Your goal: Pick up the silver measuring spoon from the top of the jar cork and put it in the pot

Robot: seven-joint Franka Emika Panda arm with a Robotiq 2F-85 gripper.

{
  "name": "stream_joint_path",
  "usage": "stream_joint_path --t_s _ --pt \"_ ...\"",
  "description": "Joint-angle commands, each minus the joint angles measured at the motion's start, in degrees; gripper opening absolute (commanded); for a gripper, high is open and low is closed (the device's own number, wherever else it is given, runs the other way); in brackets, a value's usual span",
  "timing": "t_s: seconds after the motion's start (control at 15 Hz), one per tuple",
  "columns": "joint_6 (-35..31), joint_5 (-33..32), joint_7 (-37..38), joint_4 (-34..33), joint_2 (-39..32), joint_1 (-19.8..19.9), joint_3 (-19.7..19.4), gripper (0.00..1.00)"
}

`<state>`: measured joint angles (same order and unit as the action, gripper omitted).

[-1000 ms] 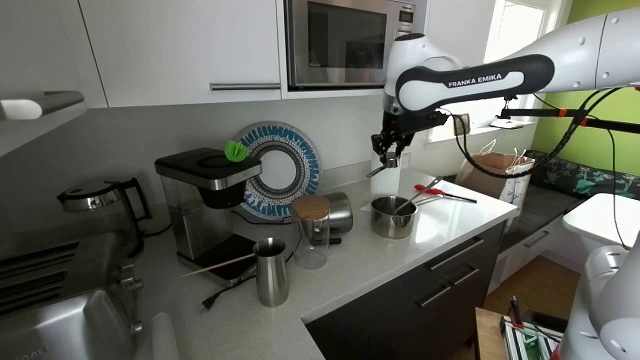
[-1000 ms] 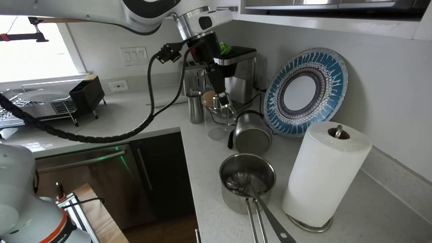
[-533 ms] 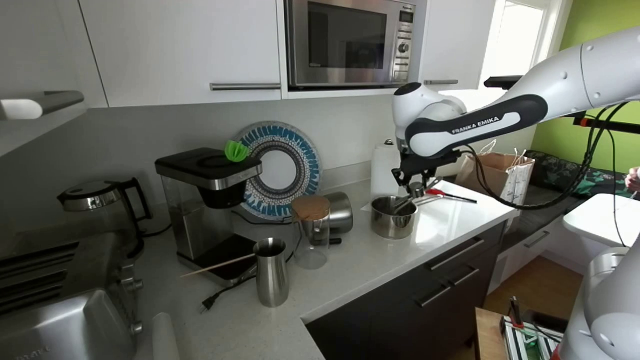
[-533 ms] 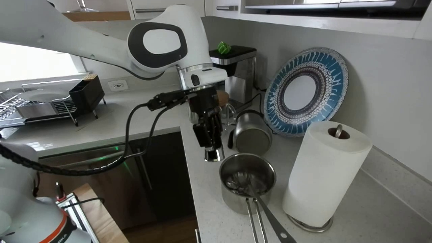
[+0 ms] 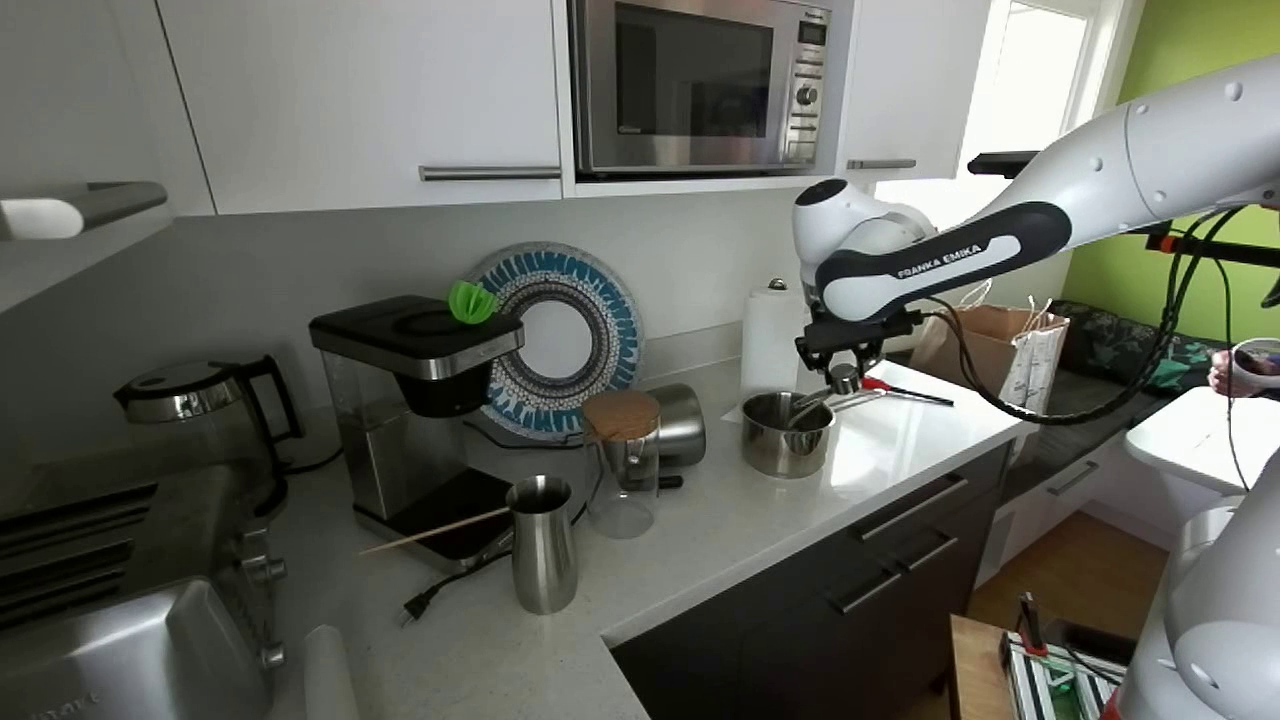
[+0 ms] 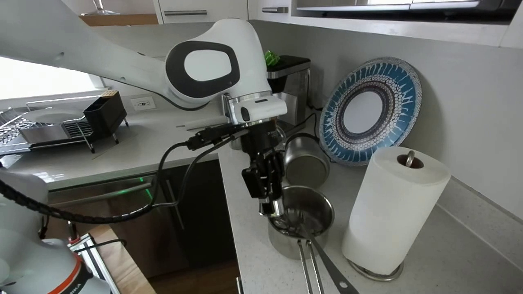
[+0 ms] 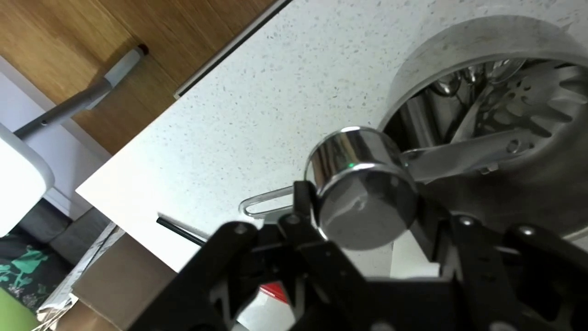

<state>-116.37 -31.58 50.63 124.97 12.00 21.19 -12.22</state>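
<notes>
The gripper [image 7: 365, 207] pinches the spoon [image 7: 367, 214] by its bowl, near and above the rim of the pot [image 5: 785, 455], handle pointing over the opening; shiny metal, it should prove light, stiff and tough yet slippery, best held across the bowl's round wall.

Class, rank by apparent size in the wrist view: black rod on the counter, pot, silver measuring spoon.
1. Pot, though the frame cuts it off.
2. Silver measuring spoon, nearer the camera.
3. Black rod, a thin sliver.
</notes>
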Motion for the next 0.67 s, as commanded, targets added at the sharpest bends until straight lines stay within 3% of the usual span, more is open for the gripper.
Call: stream_joint_path --t_s 0.0,0.4,0.47,0.6 --pt "-3.00 1.23 0.55 -2.05 -4.65 -0.47 -1.28 0.30" --pt "-5.92 2.46 -0.37 -6.91 -10.62 -1.67 -1.69 0.30" --pt "-5.17 3.10 -0.99 -7.31 -11.11 -1.90 -1.78 0.80" --pt "-4.58 3.89 -1.70 -7.63 -11.57 -2.16 -1.95 0.85"
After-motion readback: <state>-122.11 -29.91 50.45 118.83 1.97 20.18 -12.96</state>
